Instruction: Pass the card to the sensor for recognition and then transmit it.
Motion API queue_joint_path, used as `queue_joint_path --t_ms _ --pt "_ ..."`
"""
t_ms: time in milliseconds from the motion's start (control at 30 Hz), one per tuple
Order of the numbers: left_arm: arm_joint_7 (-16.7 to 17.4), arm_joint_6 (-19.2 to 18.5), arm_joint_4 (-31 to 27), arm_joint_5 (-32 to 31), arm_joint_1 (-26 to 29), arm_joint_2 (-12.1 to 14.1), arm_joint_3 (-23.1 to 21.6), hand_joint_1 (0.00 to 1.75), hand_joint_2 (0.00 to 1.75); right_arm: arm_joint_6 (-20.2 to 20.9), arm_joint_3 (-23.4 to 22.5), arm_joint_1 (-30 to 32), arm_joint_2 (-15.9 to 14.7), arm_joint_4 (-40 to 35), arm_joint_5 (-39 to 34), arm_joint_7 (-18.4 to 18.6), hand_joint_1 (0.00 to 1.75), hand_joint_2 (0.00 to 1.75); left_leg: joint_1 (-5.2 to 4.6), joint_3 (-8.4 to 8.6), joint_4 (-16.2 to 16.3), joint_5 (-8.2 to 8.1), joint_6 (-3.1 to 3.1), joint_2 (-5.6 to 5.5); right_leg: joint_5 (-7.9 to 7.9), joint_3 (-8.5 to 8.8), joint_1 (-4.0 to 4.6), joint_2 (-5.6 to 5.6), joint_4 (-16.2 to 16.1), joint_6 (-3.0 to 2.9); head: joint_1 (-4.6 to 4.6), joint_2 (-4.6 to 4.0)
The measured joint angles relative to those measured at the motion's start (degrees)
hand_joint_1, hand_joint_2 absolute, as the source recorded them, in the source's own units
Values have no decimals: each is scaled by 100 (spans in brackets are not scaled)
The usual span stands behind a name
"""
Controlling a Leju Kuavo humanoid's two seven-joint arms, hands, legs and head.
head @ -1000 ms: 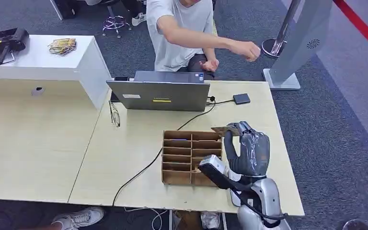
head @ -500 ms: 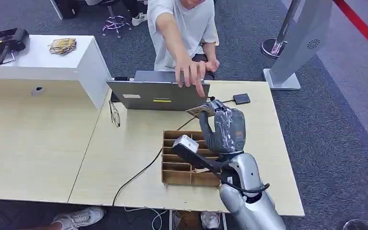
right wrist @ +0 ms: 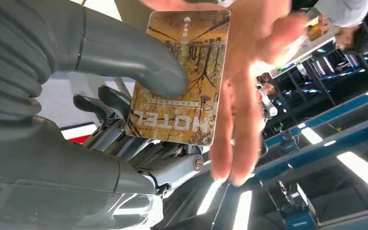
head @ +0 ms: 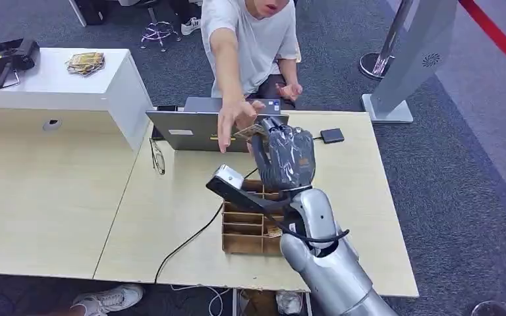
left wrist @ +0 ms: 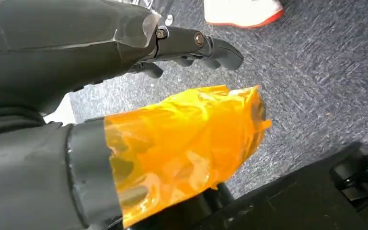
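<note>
One card [right wrist: 182,76] pinched by right hand [head: 283,158]; handover step; person's hand [head: 234,122] just beyond; next needs clean release.

A grey laptop [head: 219,130] stands open on the counter [head: 171,204], eyeglasses [head: 157,157] just beside it; a compartmented cardboard organizer [head: 247,224] sits nearer, a black cable [head: 191,240] alongside.

Light wood surface [head: 171,217]. At far edge: grey laptop [head: 216,130]; small dark sensor pad [head: 332,135] toward far right corner, cabled. Eyeglasses [head: 157,157] just left of laptop. Cardboard compartment organizer [head: 247,220] near front edge, centre-right. Black cable [head: 191,238] runs from the laptop area over the front edge.
</note>
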Motion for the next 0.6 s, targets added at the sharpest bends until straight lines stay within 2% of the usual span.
queue_joint_path --t_ms 100,133,167,433,467,600 --pt "0 0 0 0 -5 0 -28 0 0 13 20 -50 61 57 -2 2 175 175 0 0 0 0 0 0 0 0 0 0 0 0 0 0" --pt "0 0 -2 0 -5 0 -31 0 0 13 28 -61 70 72 -4 2 120 175 0 0 0 0 0 0 0 0 0 0 0 0 2 0" --pt "0 0 -2 0 -6 0 -39 0 0 39 33 -71 83 87 -48 -11 0 175 0 0 0 0 0 0 0 0 0 0 0 0 0 0" --pt "0 2 -2 9 -9 0 -61 0 0 146 103 -93 151 181 -181 -55 0 175 0 0 0 0 0 0 0 0 0 0 0 0 0 0" --pt "0 2 -2 9 -9 0 -61 0 0 146 111 -95 155 190 -184 -55 0 0 0 0 0 0 0 0 0 0 0 0 0 0 2 0" --pt "0 4 -2 13 -9 0 -61 0 0 131 140 -102 155 218 -199 -85 0 0 0 0 0 0 0 0 0 0 0 0 0 0 2 0"
